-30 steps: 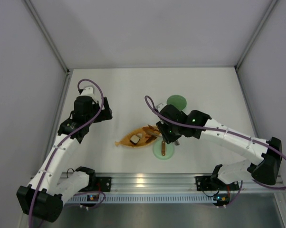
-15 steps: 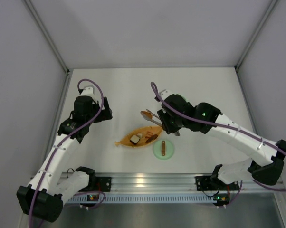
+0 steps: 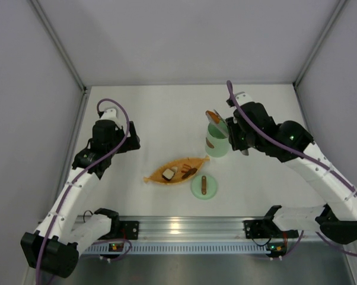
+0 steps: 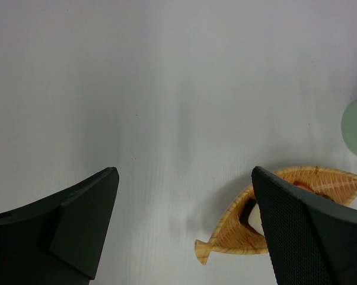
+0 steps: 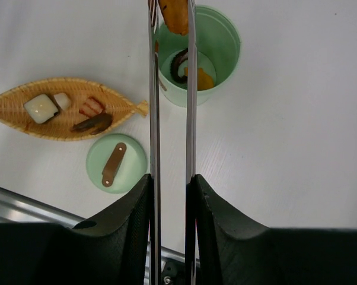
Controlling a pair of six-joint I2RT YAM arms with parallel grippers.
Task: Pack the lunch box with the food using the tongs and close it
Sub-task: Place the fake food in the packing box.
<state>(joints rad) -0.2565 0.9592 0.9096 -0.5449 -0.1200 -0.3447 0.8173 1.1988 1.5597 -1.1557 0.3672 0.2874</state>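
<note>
My right claw (image 5: pixel 169 178) is clenched on the tongs (image 5: pixel 190 89). They reach straight ahead of it, pinching an orange-brown piece of food (image 5: pixel 174 15) at their tips over the rim of the open lunch box (image 5: pixel 226 35). Its lid (image 5: pixel 116 163) lies to the claw's left, beside the orange dish (image 5: pixel 12 110). My left claw (image 4: pixel 183 175) hangs released.

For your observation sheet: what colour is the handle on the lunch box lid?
Brown handle, clearest in right wrist view.

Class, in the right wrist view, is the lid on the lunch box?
No, the lid lies on the table; the lunch box stands open.
</note>
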